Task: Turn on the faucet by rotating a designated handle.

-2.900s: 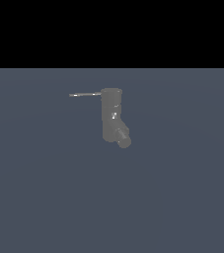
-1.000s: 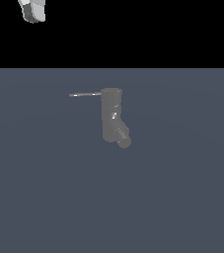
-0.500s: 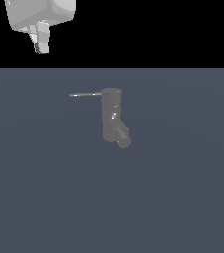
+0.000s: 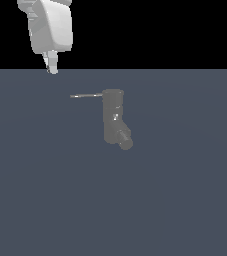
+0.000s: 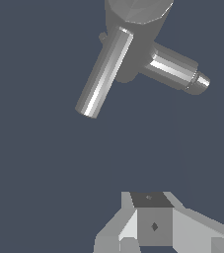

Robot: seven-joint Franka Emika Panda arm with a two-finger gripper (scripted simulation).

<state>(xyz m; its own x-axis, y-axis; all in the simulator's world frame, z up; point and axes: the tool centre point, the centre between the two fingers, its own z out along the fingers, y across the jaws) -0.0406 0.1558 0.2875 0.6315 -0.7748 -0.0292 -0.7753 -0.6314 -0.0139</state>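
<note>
- At the top of the exterior view, the big white robot pincer (image 4: 51, 67) has come down into sight; it was not there before.
- So the reach has begun; nothing is turned yet.
- I cannot tell if the pincer is open or closed.
- The thin grey rod handle (image 4: 86, 95) sticks out from the small dull grey faucet (image 4: 113, 117), below the pincer, toward the exterior view's left, apart.

The faucet (image 4: 113, 116) is standing upright on the flat blue-grey floor (image 4: 45, 200), its stubby spout (image 4: 124, 138) angling out and down from the lower end toward the exterior view's right. The handle (image 4: 86, 95) is sticking out level from the faucet's top toward the exterior view's left. The white arm (image 4: 50, 25) is hanging in from the top, and its gripper (image 4: 51, 65) is pointing down, well apart from the handle's tip; whether its jaws are parted is not showing.
</note>
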